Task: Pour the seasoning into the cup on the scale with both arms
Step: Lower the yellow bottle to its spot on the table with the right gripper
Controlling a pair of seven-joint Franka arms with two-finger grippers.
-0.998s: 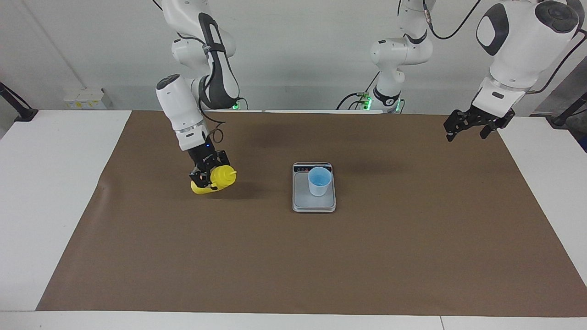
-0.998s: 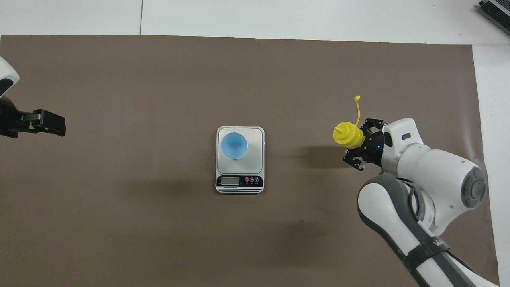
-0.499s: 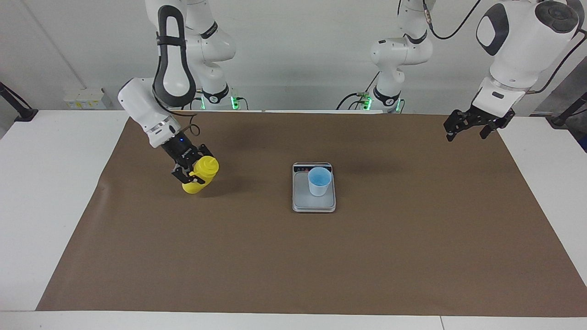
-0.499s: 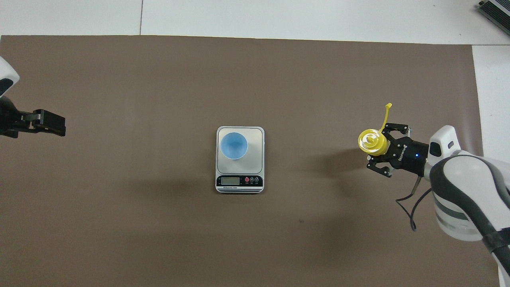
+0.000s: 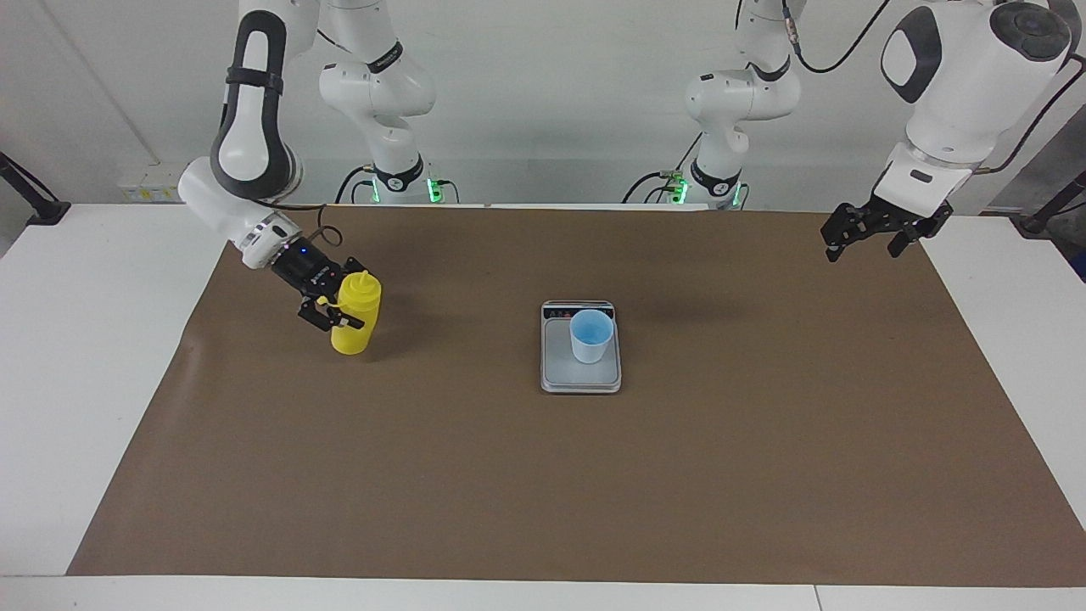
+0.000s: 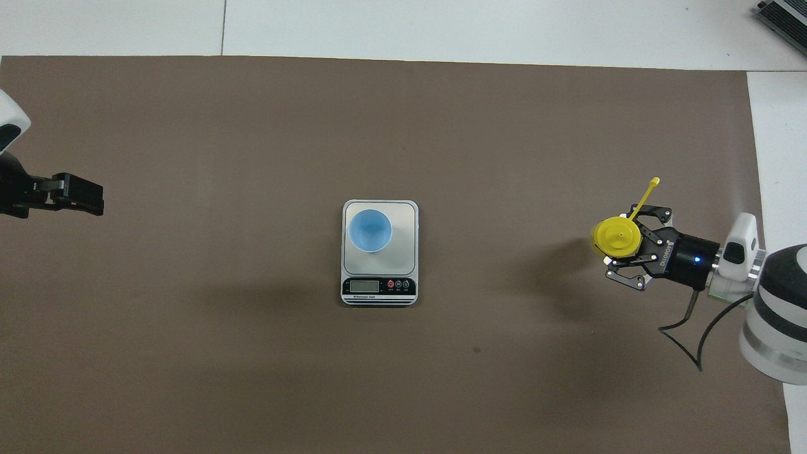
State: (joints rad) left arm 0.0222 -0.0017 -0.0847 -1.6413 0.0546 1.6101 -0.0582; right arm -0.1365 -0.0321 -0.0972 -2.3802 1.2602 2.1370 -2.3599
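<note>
Cup (image 5: 591, 335) sits on the scale (image 5: 580, 373) — placing looks done, pouring too. My right gripper (image 5: 333, 310) clamps the seasoning bottle (image 5: 354, 316) upright, well apart from the scale toward the right arm's end, forearm slanting down. My left gripper (image 5: 874, 229) hangs unclenched, empty — waiting over the table's other end.

Bright yellow squeeze bottle (image 5: 353, 316) with a matching yellow tethered cap (image 6: 656, 181). Light blue cup (image 5: 590, 335). Silver-grey kitchen scale (image 5: 580, 373) with a grey weighing plate and a black display strip (image 6: 379, 287) bearing red and dark buttons. Plain brown mat (image 5: 543, 475) on a white table (image 5: 76, 356). White robot arms with black grippers: right gripper (image 5: 335, 307), left gripper (image 5: 865, 231).
</note>
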